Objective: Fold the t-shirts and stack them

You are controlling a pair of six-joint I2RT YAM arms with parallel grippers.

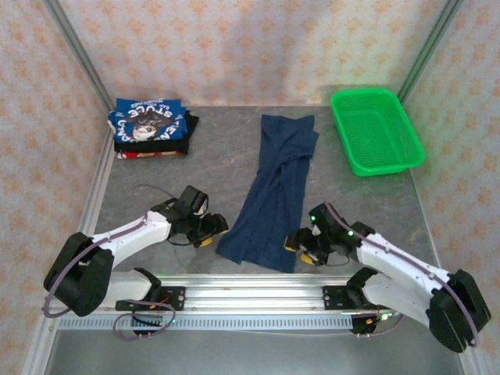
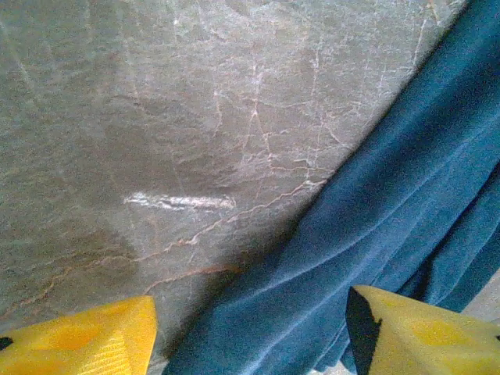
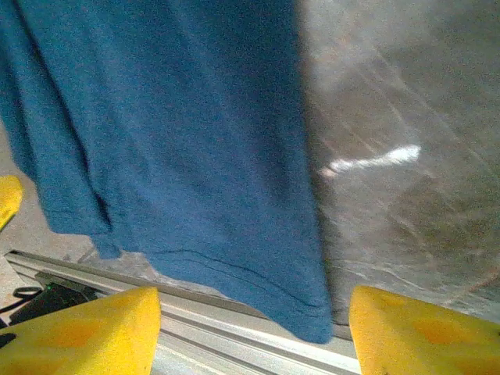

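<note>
A navy shirt (image 1: pixel 273 195) lies in a long narrow strip down the middle of the bench (image 1: pixel 172 176), running from about 12 o'clock at the far end, where it looks bunched and doubled over, to 6 o'clock at the near edge, where its hem spreads wider and reaches the metal rail (image 1: pixel 258 283). The left hand (image 1: pixel 212 231) sits low at the shirt's near corner, at roughly 7 o'clock, just beside the cloth. The right hand (image 1: pixel 295 245) is at the opposite near corner, at about 5 o'clock. Through the left wrist camera, the left hand's (image 2: pixel 250 344) yellow fingers (image 2: pixel 86 340) stand well apart. One is over bare stone and the other is by the shirt's (image 2: pixel 375 234) edge, with folds of cloth between them but nothing pinched. The right wrist camera shows much the same. The right hand's (image 3: pixel 254 336) fingers (image 3: pixel 422 332) are spread wide, and the shirt's (image 3: pixel 180 141) hemmed corner hangs between them over the rail (image 3: pixel 219 336), with neither finger closed on it. So both hands are open and have hold of nothing. Away at 10 o'clock, near the far left corner, a stack of folded shirts (image 1: pixel 150 126) rests on the bench, a blue one with white lettering and a print on top, and black and red layers showing beneath. At 2 o'clock, a green mesh basket (image 1: pixel 376 131) stands well apart from the navy shirt.
</note>
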